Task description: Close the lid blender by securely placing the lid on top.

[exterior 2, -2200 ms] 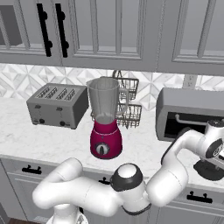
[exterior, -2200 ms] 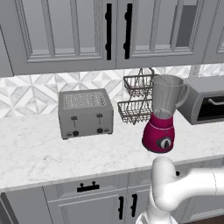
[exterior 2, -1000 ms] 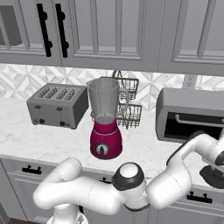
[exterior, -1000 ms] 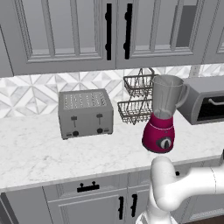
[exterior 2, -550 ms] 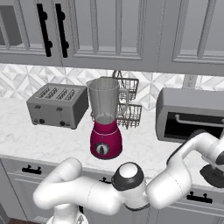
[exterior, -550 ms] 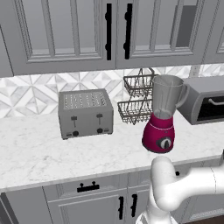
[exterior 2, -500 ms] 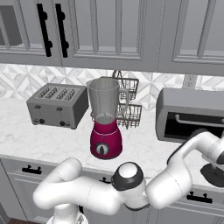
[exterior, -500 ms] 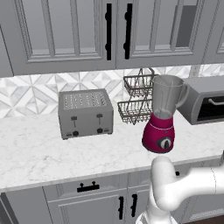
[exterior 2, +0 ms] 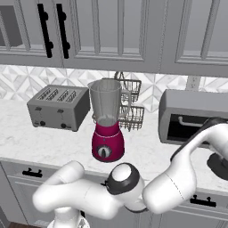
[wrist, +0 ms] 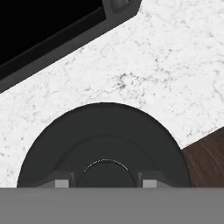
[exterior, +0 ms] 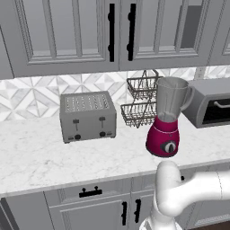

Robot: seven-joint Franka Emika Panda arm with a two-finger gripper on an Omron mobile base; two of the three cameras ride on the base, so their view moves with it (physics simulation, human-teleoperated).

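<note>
One blender (exterior: 166, 119) stands on the white marble counter (exterior: 36, 157), magenta base with a black dial facing front, translucent grey jar upright on top with its mouth uncovered, handle on the right side. Left of it sits a grey four-slot toaster (exterior: 87, 116), well apart. Just behind the blender, against the tiled backsplash, is a two-tier wire basket (exterior: 140, 105). To the right is a grey microwave-like box (exterior 2: 189, 118) with a dark front opening.

Lid (wrist: 103, 146): round black disc held by the pincer above the counter at the far right, near the counter's front edge, in front of the grey box; well apart from the blender. In the right base view it shows as a dark disc (exterior 2: 219, 165) at the right edge, partly cut off by the frame and by the arm.

Pincer (wrist: 103, 183) is down on the lid, fingertips (wrist: 62, 183) sitting either side of the raised centre knob, narrowed in on it; looks like it grips the knob, lid lifted off the counter. Dark wood floor (wrist: 208, 157) shows past the counter edge in the hand view.
</note>
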